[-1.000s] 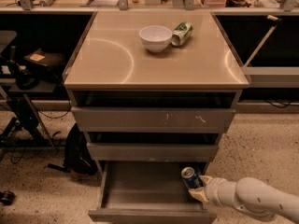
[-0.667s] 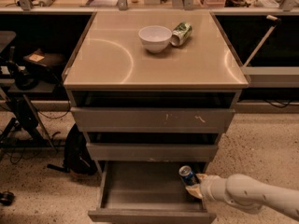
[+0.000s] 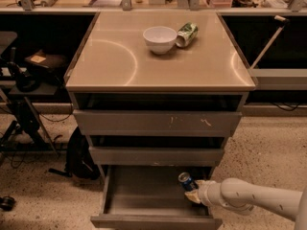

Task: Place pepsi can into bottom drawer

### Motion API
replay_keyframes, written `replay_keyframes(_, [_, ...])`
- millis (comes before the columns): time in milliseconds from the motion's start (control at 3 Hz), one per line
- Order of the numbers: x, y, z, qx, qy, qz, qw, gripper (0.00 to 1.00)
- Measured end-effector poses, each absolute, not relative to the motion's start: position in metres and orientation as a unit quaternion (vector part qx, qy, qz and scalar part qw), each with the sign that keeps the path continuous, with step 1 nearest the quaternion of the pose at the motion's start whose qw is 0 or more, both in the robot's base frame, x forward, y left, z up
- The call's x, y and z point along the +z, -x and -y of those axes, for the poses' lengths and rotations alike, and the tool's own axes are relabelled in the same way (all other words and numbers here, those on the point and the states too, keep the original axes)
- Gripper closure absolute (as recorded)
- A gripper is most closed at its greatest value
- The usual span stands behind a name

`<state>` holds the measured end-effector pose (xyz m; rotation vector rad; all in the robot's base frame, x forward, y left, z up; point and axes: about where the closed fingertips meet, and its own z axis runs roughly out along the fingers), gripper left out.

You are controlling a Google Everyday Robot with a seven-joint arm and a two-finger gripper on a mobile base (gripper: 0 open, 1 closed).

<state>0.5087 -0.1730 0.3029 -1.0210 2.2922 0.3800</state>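
Observation:
The pepsi can [image 3: 186, 180], dark blue with a silver top, is tilted over the right side of the open bottom drawer [image 3: 144, 198]. My gripper [image 3: 193, 190] comes in from the lower right on a white arm and is shut on the can, holding it inside the drawer opening near the right wall. The drawer is pulled out below two closed slimmer drawers; its floor looks bare.
A white bowl [image 3: 159, 39] and a green can [image 3: 186, 34] lying on its side sit at the back of the cabinet top [image 3: 120, 66]. A dark bag [image 3: 79, 157] and chair legs stand on the floor to the left.
My gripper with the can has moved left, further in over the drawer. Nothing else has moved.

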Motion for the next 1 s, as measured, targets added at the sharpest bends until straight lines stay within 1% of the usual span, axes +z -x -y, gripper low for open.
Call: replay_keyframes(1000, [0.178, -0.507, 0.18, 0.163, 0.384, -0.887, 0.198, 1.0])
